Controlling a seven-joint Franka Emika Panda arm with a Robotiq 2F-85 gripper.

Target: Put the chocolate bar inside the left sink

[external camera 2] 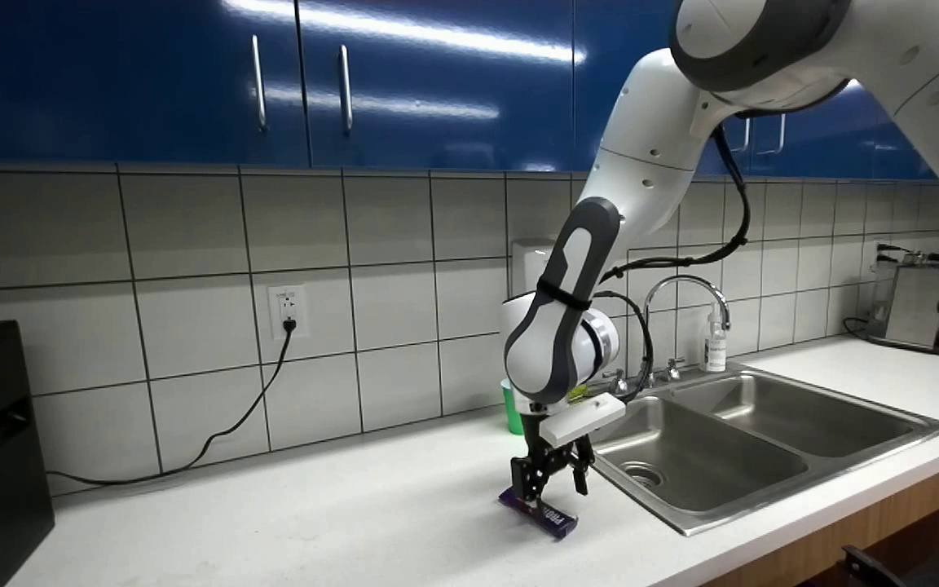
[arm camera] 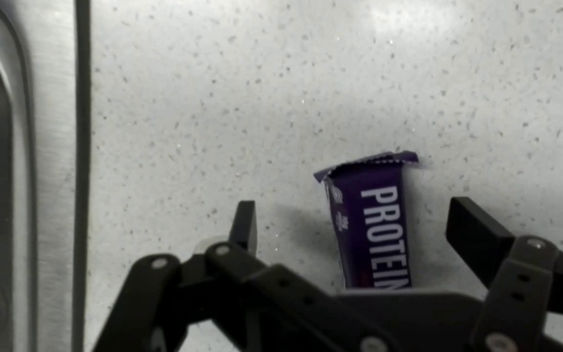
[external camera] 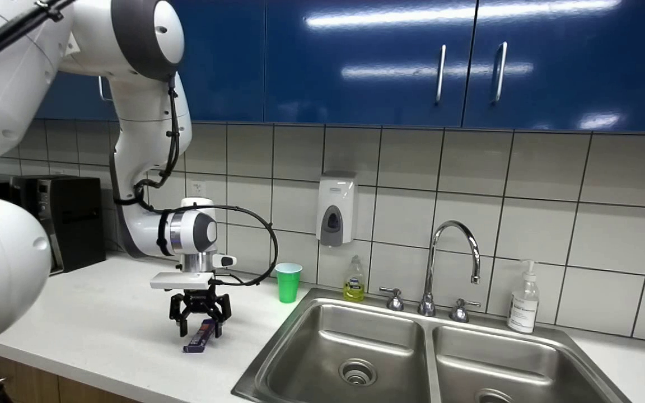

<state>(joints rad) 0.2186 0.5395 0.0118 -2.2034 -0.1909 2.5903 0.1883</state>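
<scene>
in an exterior view, left to right: gripper (external camera: 200, 331), jaws spread wide, straddles the chocolate bar (external camera: 200, 337) lying on the counter (external camera: 104, 313); wrist view shows gaps both sides. from bar: green cup (external camera: 288, 285) toward two o'clock, left sink (external camera: 328, 352) toward three.

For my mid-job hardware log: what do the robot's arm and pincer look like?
The arm is white, with rounded links and dark grey bands. Black cables run along it, with black straps around the links; one cable loops out near the wrist. Above the pincer is a flat white box. The pincer is black, with jointed linkages, pale pins and blocky fingertips.
</scene>
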